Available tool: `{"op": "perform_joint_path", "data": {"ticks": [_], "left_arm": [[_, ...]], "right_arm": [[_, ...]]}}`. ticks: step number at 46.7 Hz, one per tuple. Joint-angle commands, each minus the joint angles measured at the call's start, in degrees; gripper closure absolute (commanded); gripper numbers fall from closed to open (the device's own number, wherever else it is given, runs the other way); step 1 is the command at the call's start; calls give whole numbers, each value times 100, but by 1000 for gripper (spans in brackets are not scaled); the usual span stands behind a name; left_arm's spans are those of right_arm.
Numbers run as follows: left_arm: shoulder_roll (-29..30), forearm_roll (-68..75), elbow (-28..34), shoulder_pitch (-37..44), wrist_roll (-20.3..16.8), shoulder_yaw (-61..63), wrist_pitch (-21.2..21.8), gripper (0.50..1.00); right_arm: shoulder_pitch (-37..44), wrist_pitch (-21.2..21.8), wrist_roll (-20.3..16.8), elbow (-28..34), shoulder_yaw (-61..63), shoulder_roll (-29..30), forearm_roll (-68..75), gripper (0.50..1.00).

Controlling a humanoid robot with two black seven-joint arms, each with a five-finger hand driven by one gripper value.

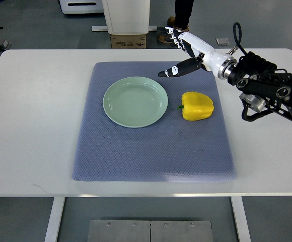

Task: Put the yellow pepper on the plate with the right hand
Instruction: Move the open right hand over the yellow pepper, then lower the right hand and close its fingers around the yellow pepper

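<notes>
The yellow pepper [198, 106] lies on its side on the blue-grey mat [151, 151], a little below the right hand [182, 55] in the top view and not touched by it. The right hand hangs over the mat's far edge with its fingers [178, 69] stretched out and loosely spread, holding nothing; the thumb points toward the plate. The arm comes in from the right edge across the white bench [30, 126]. The pale green plate [135, 101] sits to the left of the pepper and below-left of the hand, close to the pepper but not touching it, and nothing lies in it.

Judging from this, the grasp is not yet begun. The pepper is smooth, rounded and lobed, so fingers closing off-centre could squeeze it sideways and roll it across the mat, perhaps against the plate's rim. A descent too far left might strike the plate and shift it. The left hand is out of view.
</notes>
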Motion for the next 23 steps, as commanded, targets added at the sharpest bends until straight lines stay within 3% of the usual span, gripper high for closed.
{"op": "perform_joint_path", "data": {"ticks": [1,9,18,23], "left_arm": [[0,0,0,1,0,0,0,500],[0,0,0,1,0,0,0,500],[0,0,0,1,0,0,0,500],[0,0,0,1,0,0,0,500]], "right_arm": [[228,-262,69,185,-522,-23,-141,500],[536,-772,78,467,-1393,64,-299,500],[738,-843,95,669,-2008,170,-317,500],[914,-843,341,862,-2404,170,-361,500]]}}
